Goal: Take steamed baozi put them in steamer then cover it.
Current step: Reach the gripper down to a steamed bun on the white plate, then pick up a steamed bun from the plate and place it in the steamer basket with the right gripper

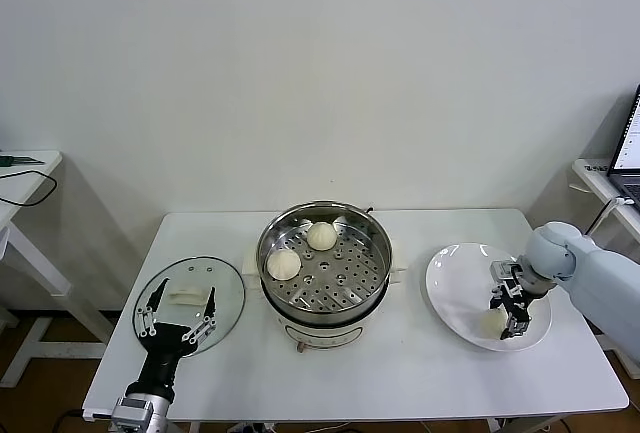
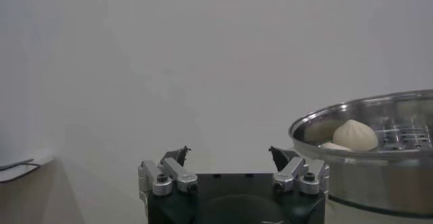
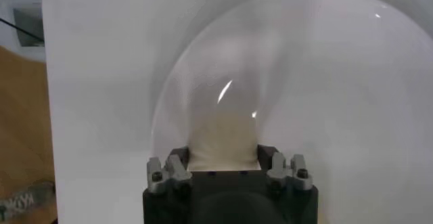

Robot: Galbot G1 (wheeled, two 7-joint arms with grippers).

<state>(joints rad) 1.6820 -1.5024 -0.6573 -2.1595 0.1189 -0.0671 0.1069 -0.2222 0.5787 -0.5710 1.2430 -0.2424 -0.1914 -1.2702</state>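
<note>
Two steamed baozi point(image 1: 321, 236) point(image 1: 284, 264) lie on the perforated tray of the steamer point(image 1: 372, 288) at mid-table. A third cream baozi point(image 1: 493, 320) rests on the white plate point(image 1: 455, 283) to the right, and my right gripper point(image 1: 508, 315) is closing on it. The right wrist view shows that baozi point(image 3: 223, 137) between the right gripper's point(image 3: 223, 154) fingers over the plate point(image 3: 325, 76). My left gripper point(image 1: 186, 290) hovers open over the glass lid point(image 1: 225, 303), holding nothing. In the left wrist view the left gripper point(image 2: 228, 152) is open, with the steamer point(image 2: 365, 171) and a baozi point(image 2: 356, 135) beyond it.
The uncovered steamer stands between lid and plate. A side table point(image 1: 25, 168) is at the far left. A laptop point(image 1: 628, 158) sits on a stand at the far right. The white table's front edge point(image 1: 350, 415) runs close below the plate.
</note>
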